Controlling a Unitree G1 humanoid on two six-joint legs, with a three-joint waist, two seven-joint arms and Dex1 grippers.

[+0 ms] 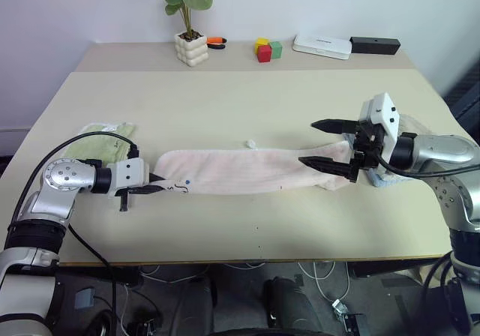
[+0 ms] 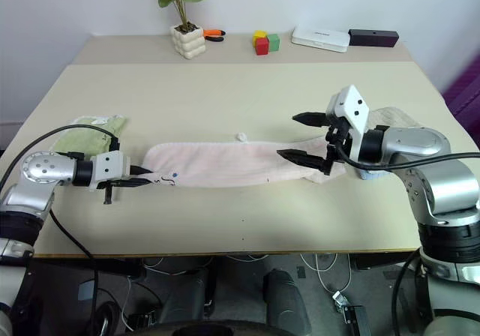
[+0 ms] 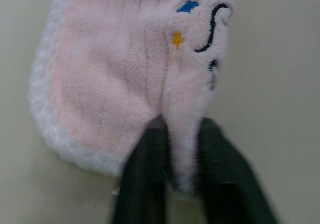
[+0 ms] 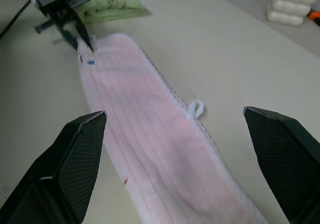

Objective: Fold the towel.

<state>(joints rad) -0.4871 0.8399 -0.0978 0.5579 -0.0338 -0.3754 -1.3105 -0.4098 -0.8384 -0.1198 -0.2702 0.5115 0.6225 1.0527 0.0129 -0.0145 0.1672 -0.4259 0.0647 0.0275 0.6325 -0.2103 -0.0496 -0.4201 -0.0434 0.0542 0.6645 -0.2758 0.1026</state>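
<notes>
The long, thin, pale pink terry towel with a whitish edge lies stretched flat across the middle of the beige worktop, running from nine o'clock to three o'clock. At its nine o'clock end, beside the small dark embroidered drawing, the left hand is closed, pinching a ridge of the pile between its two black fingers. The right hand hovers over the three o'clock end with its fingers spread wide, holding nothing.

The towel looks light, soft and limp: it will likely sag and drag once lifted, and the thick pile should give good purchase without slipping. It is not fragile. A pinch at a corner or along the short edge suits it best, so the right hand probably needs the far-end edge to match the left. A folded light green cloth lies just beyond the left hand, at ten o'clock.
</notes>
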